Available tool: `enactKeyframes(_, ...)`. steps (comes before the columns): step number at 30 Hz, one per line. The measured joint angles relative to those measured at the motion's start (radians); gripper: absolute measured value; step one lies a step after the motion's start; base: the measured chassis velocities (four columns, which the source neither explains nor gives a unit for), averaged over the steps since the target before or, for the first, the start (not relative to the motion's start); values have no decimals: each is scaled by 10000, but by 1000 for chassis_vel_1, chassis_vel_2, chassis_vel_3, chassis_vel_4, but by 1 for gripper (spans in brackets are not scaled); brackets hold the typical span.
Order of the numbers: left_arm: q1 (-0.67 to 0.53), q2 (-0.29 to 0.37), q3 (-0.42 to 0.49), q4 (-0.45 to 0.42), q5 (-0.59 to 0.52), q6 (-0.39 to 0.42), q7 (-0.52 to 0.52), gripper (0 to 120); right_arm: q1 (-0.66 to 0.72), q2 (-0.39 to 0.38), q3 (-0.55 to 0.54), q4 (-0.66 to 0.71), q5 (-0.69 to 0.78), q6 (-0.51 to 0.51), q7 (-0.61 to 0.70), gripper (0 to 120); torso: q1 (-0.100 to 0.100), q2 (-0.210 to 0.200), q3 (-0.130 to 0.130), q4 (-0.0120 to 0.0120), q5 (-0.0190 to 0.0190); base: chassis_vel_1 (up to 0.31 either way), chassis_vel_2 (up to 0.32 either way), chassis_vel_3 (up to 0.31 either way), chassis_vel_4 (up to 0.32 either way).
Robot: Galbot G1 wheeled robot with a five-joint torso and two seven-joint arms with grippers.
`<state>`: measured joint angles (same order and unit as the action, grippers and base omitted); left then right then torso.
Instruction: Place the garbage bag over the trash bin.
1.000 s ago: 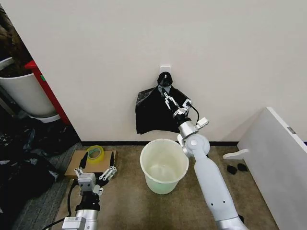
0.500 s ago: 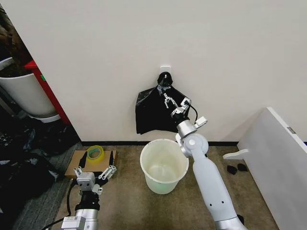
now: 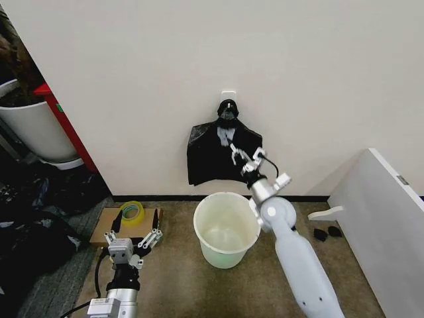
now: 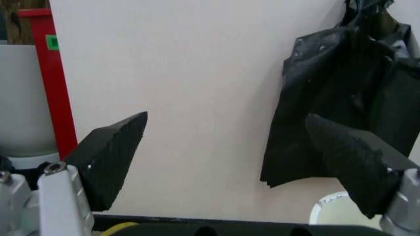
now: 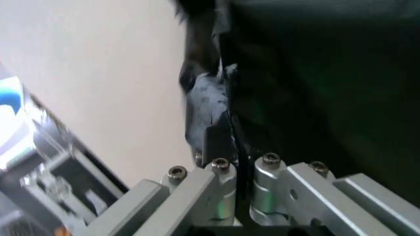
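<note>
Odds and ends around the wall and carpet

Just past the left gripper (image 3: 132, 233), a yellow tape roll (image 3: 131, 211) lies on a flat piece of cardboard (image 3: 106, 228). Farther out to that side stand a red cabinet (image 3: 63, 126) and a white planter (image 3: 33, 131), with dark bags (image 3: 30, 235) heaped on the floor. A flat black bundle (image 3: 207, 159) hangs from a white wall hook (image 3: 227, 97) right by the right gripper (image 3: 241, 156). Out beyond it lean a white board (image 3: 387, 212) and two small black bits (image 3: 328, 232) on the carpet (image 3: 179, 285).
</note>
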<state>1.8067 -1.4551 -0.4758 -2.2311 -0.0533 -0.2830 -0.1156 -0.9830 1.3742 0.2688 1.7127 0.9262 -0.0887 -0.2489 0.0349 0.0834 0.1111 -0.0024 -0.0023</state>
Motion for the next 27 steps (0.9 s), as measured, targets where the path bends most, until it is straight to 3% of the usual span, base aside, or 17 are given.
enactKeyframes(11,-124,128,100,113,4,-16,18,93,-2677,-960,-50,2203,-3208,1043,41,0,0,0,-1,1,-2,0,0,0,0)
enactKeyframes(27,-267,181,142,280,-29,-31,36,93,-5543,-942,160,3359,-6386,2807,-76,0,0,0,-1,1,-2,0,0,0,0)
